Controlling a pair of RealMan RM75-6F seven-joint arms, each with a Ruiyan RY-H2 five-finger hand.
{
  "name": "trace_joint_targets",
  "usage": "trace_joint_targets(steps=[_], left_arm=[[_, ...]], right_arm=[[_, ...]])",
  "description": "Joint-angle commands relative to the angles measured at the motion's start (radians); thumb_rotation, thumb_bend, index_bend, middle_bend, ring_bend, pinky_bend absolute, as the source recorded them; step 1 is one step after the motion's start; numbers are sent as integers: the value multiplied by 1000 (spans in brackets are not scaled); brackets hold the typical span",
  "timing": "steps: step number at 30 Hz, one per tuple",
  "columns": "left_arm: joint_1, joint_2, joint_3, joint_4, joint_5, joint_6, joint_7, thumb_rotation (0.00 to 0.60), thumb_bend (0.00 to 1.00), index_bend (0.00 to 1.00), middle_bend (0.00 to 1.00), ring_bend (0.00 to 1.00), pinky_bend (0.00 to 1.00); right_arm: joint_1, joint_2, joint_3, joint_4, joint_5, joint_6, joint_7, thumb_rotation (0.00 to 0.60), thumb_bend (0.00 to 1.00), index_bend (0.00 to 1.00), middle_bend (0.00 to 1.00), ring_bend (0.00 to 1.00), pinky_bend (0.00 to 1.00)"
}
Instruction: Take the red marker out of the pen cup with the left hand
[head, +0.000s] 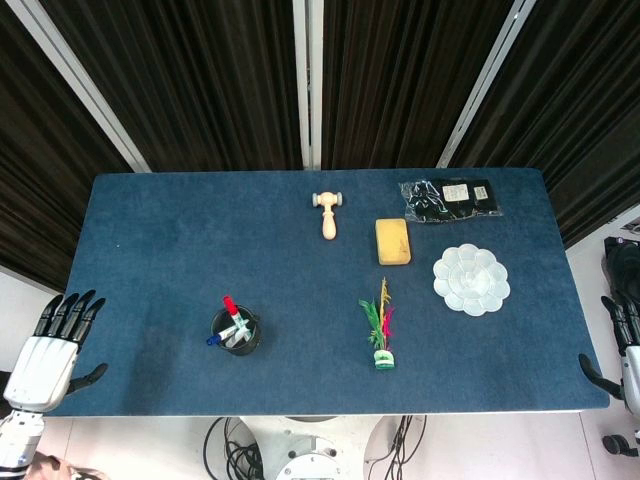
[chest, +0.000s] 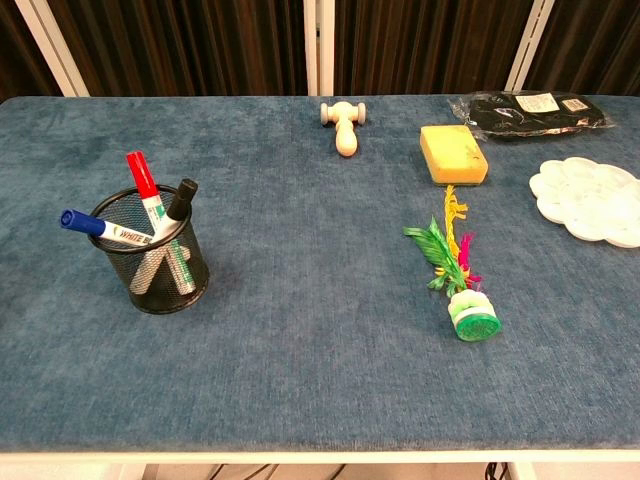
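Observation:
A black mesh pen cup stands near the table's front left. The red marker stands upright in it, red cap on top, beside a blue-capped marker and a black-capped one. My left hand hangs off the table's front left corner, fingers straight and apart, holding nothing, well left of the cup. My right hand shows at the right edge of the head view, fingers apart, holding nothing. Neither hand appears in the chest view.
A wooden mallet lies at the back middle, a yellow sponge right of it. A black packet lies at the back right, a white flower-shaped palette below it. A feather shuttlecock lies right of the cup.

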Motion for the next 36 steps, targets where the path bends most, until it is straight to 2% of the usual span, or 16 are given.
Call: trace_joint_targets(steps=[1, 10, 16, 22, 27, 30, 33, 36], left_arm=[[3, 0, 2, 0, -3, 1, -3, 600, 143, 9, 0, 0, 0], [6, -1, 8, 1, 2, 4, -11, 600, 143, 12, 0, 0, 0], [-8, 29, 4, -25, 9, -6, -38, 600, 143, 15, 0, 0, 0], [-49, 65, -6, -66, 9, -63, -15, 600, 150, 22, 0, 0, 0], [-108, 97, -10, -137, 33, -144, 24, 600, 155, 30, 0, 0, 0], [-167, 116, -35, -186, 30, -214, 56, 600, 155, 41, 0, 0, 0], [-236, 134, -71, -243, -9, -304, 64, 600, 160, 60, 0, 0, 0], [-313, 159, -106, -302, -78, -419, 17, 600, 210, 77, 6, 0, 25]], right_arm=[[0, -3, -1, 7, 0, -2, 3, 600, 217, 0, 0, 0, 0], [0, -2, -1, 14, -5, 2, 8, 600, 218, 0, 0, 0, 0], [1, -3, 0, 11, 3, -3, 13, 600, 218, 0, 0, 0, 0], [3, -2, 2, 0, -2, -1, -12, 600, 218, 0, 0, 0, 0], [4, 4, 1, -15, -4, -1, -32, 600, 218, 0, 0, 0, 0], [4, 6, 0, -21, -6, 0, -39, 600, 218, 0, 0, 0, 0], [4, 7, -5, -24, -7, -5, -47, 600, 219, 0, 0, 0, 0], [3, 11, -5, -29, -6, -4, -52, 600, 223, 0, 0, 0, 0]])
